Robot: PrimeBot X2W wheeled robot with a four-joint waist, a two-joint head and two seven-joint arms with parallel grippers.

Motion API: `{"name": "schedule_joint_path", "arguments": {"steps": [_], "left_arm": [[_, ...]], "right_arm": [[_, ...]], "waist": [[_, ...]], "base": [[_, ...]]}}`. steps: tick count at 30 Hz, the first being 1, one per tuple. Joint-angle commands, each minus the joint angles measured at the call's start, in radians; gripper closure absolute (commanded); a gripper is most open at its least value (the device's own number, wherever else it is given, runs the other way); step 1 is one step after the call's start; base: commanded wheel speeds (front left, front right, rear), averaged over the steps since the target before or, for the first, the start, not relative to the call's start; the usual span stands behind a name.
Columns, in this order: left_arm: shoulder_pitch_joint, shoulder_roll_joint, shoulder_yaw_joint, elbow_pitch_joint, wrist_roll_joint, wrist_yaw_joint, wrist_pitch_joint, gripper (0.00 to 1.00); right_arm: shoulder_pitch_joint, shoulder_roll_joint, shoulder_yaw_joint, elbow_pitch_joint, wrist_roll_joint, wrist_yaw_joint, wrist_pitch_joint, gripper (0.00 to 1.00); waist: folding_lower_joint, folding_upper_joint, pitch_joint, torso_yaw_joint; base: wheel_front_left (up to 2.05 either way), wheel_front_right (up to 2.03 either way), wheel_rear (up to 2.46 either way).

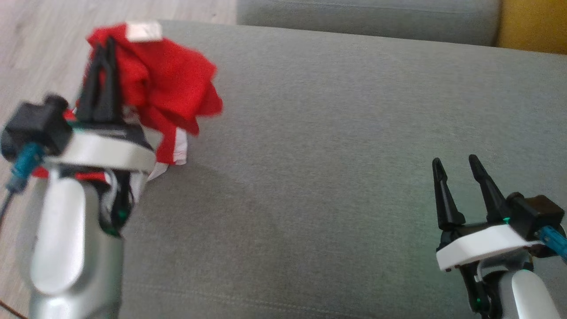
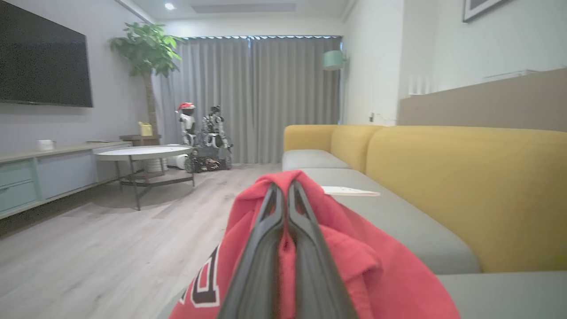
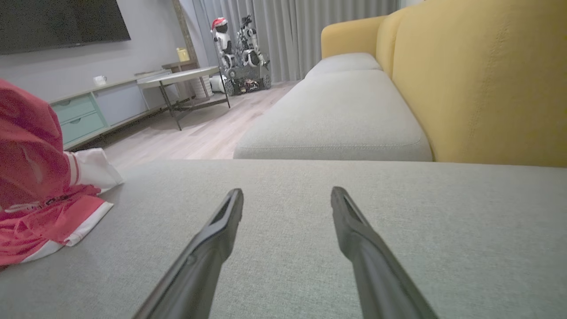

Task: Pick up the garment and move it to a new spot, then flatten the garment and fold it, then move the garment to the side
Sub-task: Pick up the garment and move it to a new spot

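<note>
Pickup looks begun: left gripper (image 1: 105, 44) fingers pinch the crumpled red-and-white cloth garment (image 1: 172, 84) at the far left of the grey sofa seat (image 1: 332, 133), right gripper (image 1: 455, 159) fingers gape empty near right; moving, flattening, folding remain.

Here's the red cloth garment with white trim (image 1: 168, 84): soft, matt, a fine jersey-like fabric, creased all over. The grey fabric sofa seat (image 1: 332, 177) shows a coarser, slightly rough weave with no shine at all. The yellow upholstered sofa back (image 2: 465, 186) looks finer, faintly pebbled, also matt. The left gripper (image 1: 105, 43) has dark fingers, smooth hard plastic by the look, with a dull sheen, and it's the same on the right gripper (image 1: 455, 160). The rounded silver left forearm (image 1: 62, 230) is glossy and catches the light. The white wrist collar (image 1: 106, 153) reads as smooth plastic. The pale wood-grain plank floor (image 2: 88, 252) has a soft satin finish, and the grey pleated curtains (image 2: 274, 97) are matt cloth.
</note>
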Motion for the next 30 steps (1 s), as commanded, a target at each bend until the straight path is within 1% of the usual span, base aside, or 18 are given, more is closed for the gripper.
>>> {"name": "schedule_joint_path", "arguments": {"steps": [1,4,8,11,17,20,24,27,30], "left_arm": [[-0.031,0.021,0.026,-0.053,0.007,0.007,0.004,1.00],[0.022,0.002,-0.013,-0.132,0.001,0.003,0.037,1.00],[0.042,-0.023,-0.089,-0.182,-0.008,-0.008,0.072,1.00],[0.018,-0.037,-0.151,-0.183,-0.008,-0.016,0.091,1.00],[-0.089,-0.050,-0.262,-0.153,0.004,-0.030,0.118,1.00],[-0.149,-0.055,-0.311,-0.112,0.005,-0.035,0.127,1.00],[-0.208,-0.059,-0.366,-0.005,0.000,-0.039,0.149,1.00],[-0.232,-0.060,-0.403,0.099,-0.007,-0.043,0.177,1.00],[-0.245,-0.060,-0.435,0.204,-0.022,-0.048,0.210,1.00]], "right_arm": [[-0.018,-0.004,0.022,-0.042,0.005,-0.001,-0.015,0.00],[-0.019,-0.004,0.026,-0.050,0.016,-0.001,-0.016,0.00],[-0.025,-0.004,0.037,-0.062,0.028,-0.001,-0.015,0.00],[-0.038,-0.004,0.049,-0.073,0.034,-0.001,-0.016,0.00],[-0.086,-0.004,0.082,-0.085,0.049,-0.001,-0.031,0.00],[-0.101,-0.004,0.094,-0.078,0.066,-0.001,-0.048,0.00],[-0.111,-0.004,0.103,-0.062,0.091,-0.001,-0.074,0.00],[-0.121,-0.004,0.113,-0.047,0.106,-0.001,-0.093,0.00],[-0.131,-0.004,0.121,-0.030,0.115,-0.001,-0.109,0.00]], "waist": [[0.0000,0.0000,-0.011,-0.024],[0.0000,0.0000,-0.008,-0.066],[0.0000,0.0000,0.010,-0.135],[0.0000,0.0000,0.039,-0.201],[0.0000,0.0000,0.132,-0.365],[0.0000,0.0000,0.176,-0.437],[0.0000,0.0000,0.225,-0.510],[0.0000,0.0000,0.252,-0.545],[0.0000,0.0000,0.268,-0.563]], "base": [[0.00,0.00,0.00],[0.00,0.00,0.00],[0.00,0.00,0.00],[0.00,0.00,0.00],[0.00,0.00,0.00],[0.00,0.00,0.00],[0.00,0.00,0.00],[0.00,0.00,0.00],[0.00,0.00,0.00]]}}
